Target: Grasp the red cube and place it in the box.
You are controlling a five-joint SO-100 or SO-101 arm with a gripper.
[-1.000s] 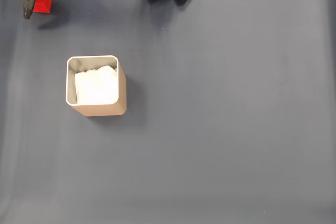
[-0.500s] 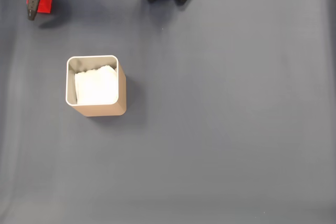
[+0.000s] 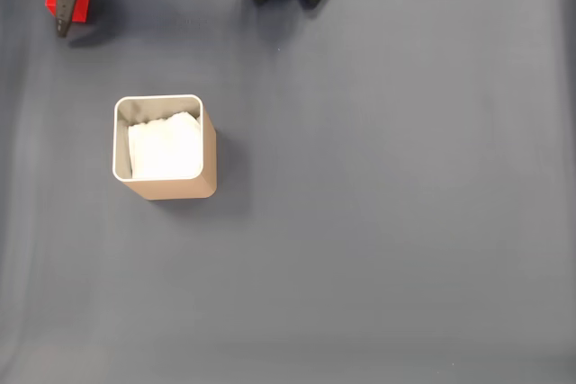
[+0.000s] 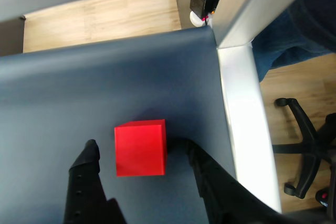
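A: In the fixed view, what had changed?

B: The gripper (image 3: 65,6), at the upper left, had drawn in over the cube (image 3: 76,3); a second earlier more of it lay bare. The box (image 3: 207,146) sat well below, not moved.

A: And the wrist view?

B: The cube (image 4: 140,147) sat on the mat between wide jaws: the right finger (image 4: 202,169) was at its edge, the left one apart. Not yet clamped, I judged. The fingers ran off the bottom edge.
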